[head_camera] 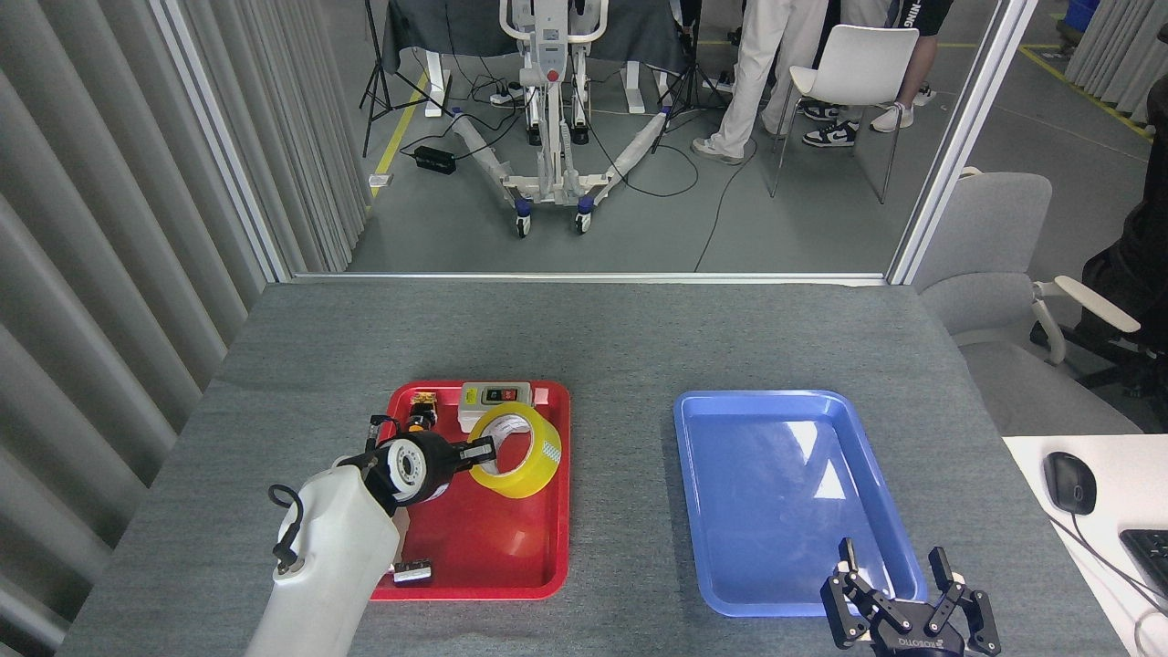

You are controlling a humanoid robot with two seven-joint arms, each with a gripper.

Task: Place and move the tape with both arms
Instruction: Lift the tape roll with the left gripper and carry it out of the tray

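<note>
At the left, the left arm (333, 557) reached up over the red tray (474, 584), and its left gripper (482, 450) was clamped on the left rim of the tape (520, 456), one black finger showing inside the ring. The yellow roll hung tilted, clear of the tray floor, above the tray's far half and overlapping the front of the grey switch box (494, 397) that sat at the tray's back edge. Just left of the box lay a small orange-and-black part (420, 422), and near the tray's front left corner rested a small dark piece (412, 572). The grey table (620, 338) ran bare between the two trays. Further right, the blue tray (712, 511) lay well apart from the red one. At the lower right, the right gripper (894, 557) hovered at the blue tray's near edge with its fingers spread wide, holding nothing.
</note>
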